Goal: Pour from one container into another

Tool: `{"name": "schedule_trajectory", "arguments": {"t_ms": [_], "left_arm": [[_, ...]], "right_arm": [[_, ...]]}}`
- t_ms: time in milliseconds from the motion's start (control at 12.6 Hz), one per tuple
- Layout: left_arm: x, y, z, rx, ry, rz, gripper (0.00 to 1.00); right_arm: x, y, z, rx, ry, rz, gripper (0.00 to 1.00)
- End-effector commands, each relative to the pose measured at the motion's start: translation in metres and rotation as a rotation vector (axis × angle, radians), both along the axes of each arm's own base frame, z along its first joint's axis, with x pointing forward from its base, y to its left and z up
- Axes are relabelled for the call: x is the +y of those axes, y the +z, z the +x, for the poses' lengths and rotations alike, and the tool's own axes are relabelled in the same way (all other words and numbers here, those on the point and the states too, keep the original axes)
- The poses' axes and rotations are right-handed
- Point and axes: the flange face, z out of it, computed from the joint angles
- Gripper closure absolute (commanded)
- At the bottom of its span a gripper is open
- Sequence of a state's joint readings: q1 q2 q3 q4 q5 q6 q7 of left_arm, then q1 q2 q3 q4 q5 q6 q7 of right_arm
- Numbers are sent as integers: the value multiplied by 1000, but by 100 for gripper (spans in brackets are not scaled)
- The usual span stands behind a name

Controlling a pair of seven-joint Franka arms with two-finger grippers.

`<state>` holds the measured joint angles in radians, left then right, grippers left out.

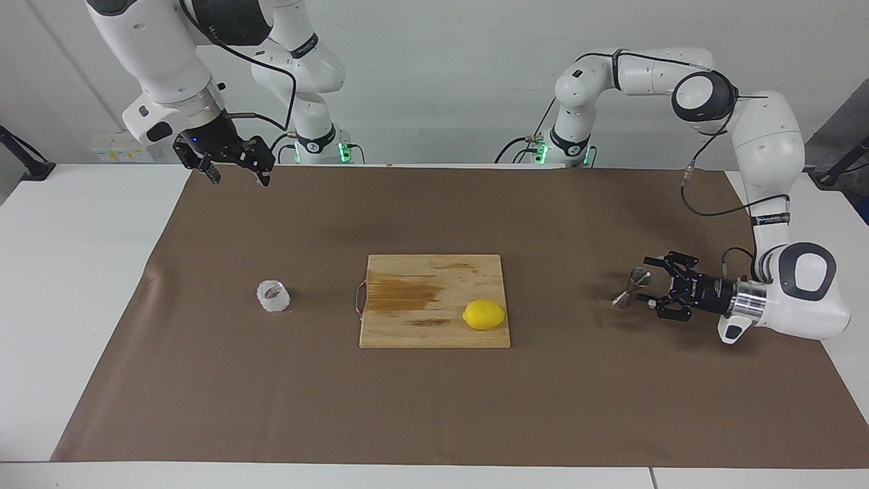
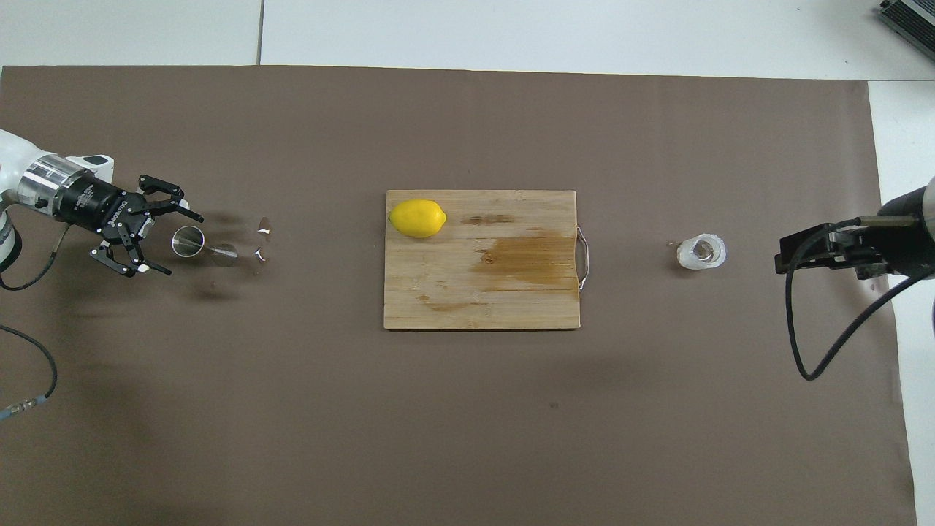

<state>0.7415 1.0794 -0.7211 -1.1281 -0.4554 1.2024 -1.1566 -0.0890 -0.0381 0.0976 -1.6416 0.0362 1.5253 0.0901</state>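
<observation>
Facing view: left gripper (image 1: 653, 291) wide open just beside jigger (image 1: 631, 287), nothing held; right gripper (image 1: 234, 167) open, waiting; glass cup (image 1: 273, 296) untouched; pour not started.

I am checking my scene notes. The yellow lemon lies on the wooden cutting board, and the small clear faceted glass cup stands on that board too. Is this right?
Not quite. The yellow lemon does lie on the wooden cutting board, but the small clear faceted glass cup stands off the board, on the brown table cover toward the right arm's end. The facing view shows this.
</observation>
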Motion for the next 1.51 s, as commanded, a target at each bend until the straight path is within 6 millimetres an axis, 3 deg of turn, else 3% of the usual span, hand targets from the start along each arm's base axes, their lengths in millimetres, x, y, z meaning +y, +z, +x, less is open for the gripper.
{"name": "schedule_trajectory", "arguments": {"t_ms": [0, 1432], "left_arm": [[4, -2, 2, -11, -3, -15, 0], [3, -3, 6, -25, 29, -19, 4]], "right_arm": [[0, 0, -1, 5, -13, 24, 0], [0, 0, -1, 5, -13, 26, 0]]}}
